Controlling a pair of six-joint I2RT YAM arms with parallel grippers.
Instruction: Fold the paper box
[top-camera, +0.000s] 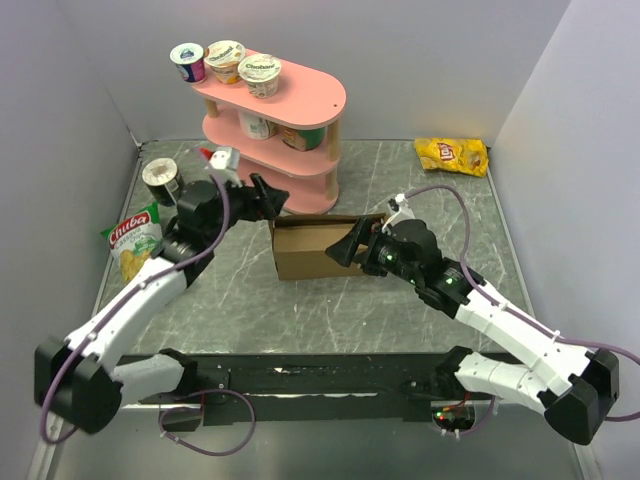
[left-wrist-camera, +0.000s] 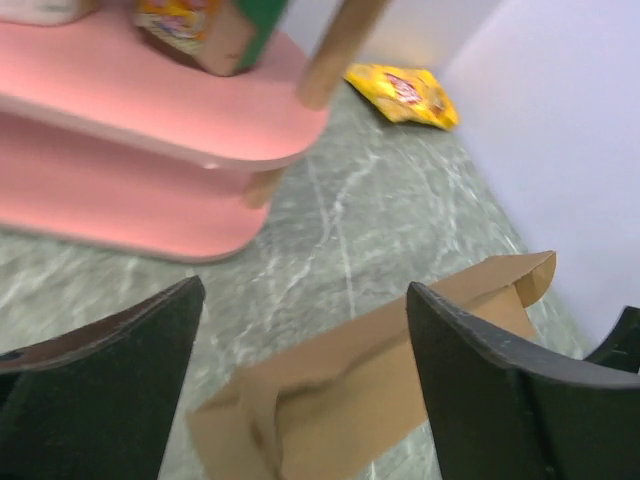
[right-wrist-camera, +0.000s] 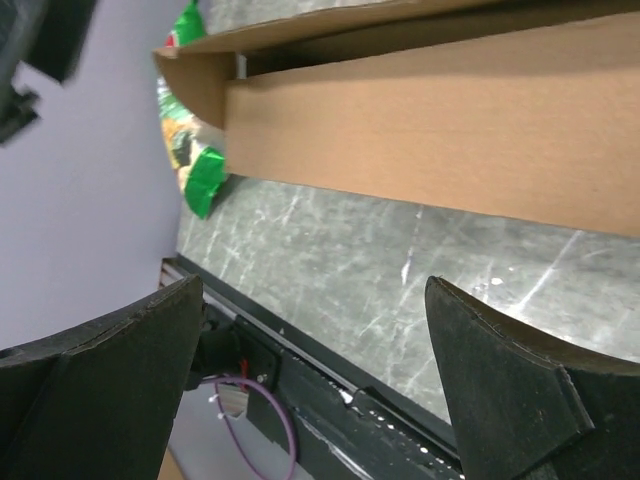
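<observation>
Both wide, empty: left pincer (top-camera: 272, 194) near paper box (top-camera: 310, 252) left corner, right pincer (top-camera: 356, 240) at right end.

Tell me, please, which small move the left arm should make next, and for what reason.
Probably ease the left gripper down and forward until its open jaws straddle the upper edge of the paper box, before closing. Its wrist view shows the box just ahead, between the jaws but not touched. The right gripper is open too, so nothing holds the box.
</observation>
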